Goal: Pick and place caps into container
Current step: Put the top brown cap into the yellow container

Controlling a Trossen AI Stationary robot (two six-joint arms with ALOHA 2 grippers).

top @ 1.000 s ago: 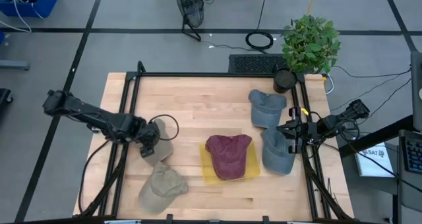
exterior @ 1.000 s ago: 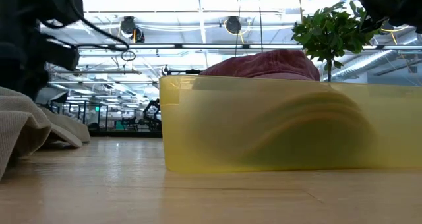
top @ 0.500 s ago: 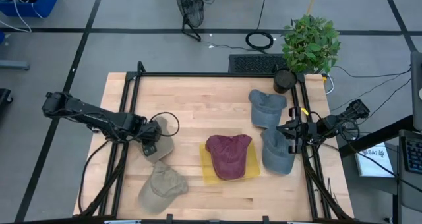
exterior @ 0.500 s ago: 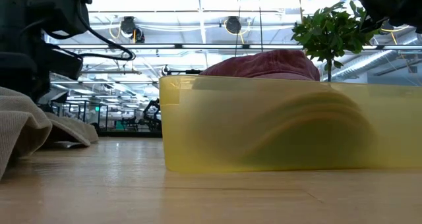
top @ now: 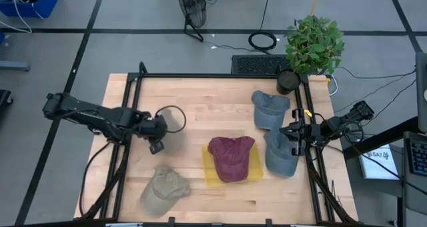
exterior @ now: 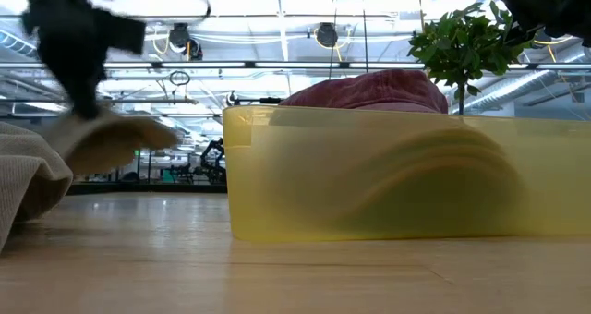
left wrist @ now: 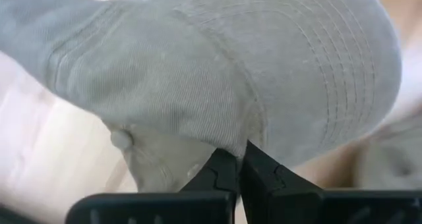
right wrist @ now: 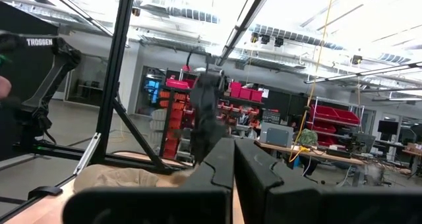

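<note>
With the left gripper [left wrist: 241, 159] pinching a tan cap [left wrist: 217, 72] by the brim edge, lifted above the table left of the yellow tray [top: 256, 174] w/ a maroon cap [top: 231, 157] inside, it should carry level and release over the tray; right gripper [right wrist: 233, 159], fingers pressed together, waits at the right edge.

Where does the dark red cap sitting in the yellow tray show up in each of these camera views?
High view: the maroon cap lies just below centre, in the yellow tray.
Low view: upper middle, showing over the tray's near wall.
Left wrist view: not in it; the left gripper pinches a tan cap.
Right wrist view: not in it.
Shared landmark: the yellow tray, in the high and low views.
</note>
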